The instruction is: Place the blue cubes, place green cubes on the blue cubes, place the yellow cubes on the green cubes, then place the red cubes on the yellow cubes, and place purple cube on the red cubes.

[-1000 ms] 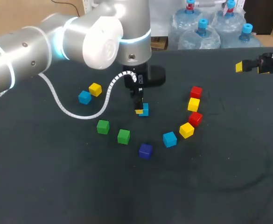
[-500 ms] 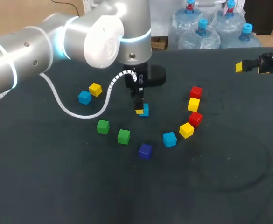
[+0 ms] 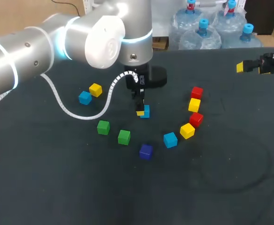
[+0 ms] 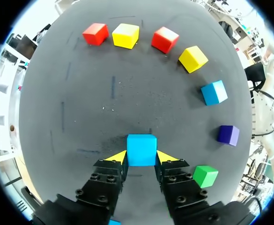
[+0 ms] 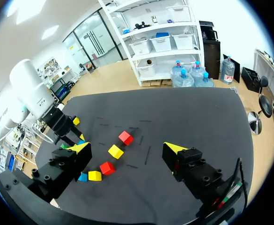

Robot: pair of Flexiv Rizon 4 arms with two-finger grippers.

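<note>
Head view: cubes [image 3: 124,137] around left claw [image 3: 142,111]

blue cube [image 4: 141,149] clamped between jaws, sitting upright

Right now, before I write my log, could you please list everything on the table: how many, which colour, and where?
light blue cubes: three; one held by the left gripper mid-table, one far left, one right of the purple cube
green cubes: two, side by side, left of the purple cube
yellow cubes: three; one beside the far-left blue one, two in the arc at right
red cubes: two, alternating with yellow in that arc
purple cube: one, dark, nearest the front
table: one, dark cloth
left gripper: shut on the middle light blue cube
right gripper: open, empty, at the far right edge
</note>
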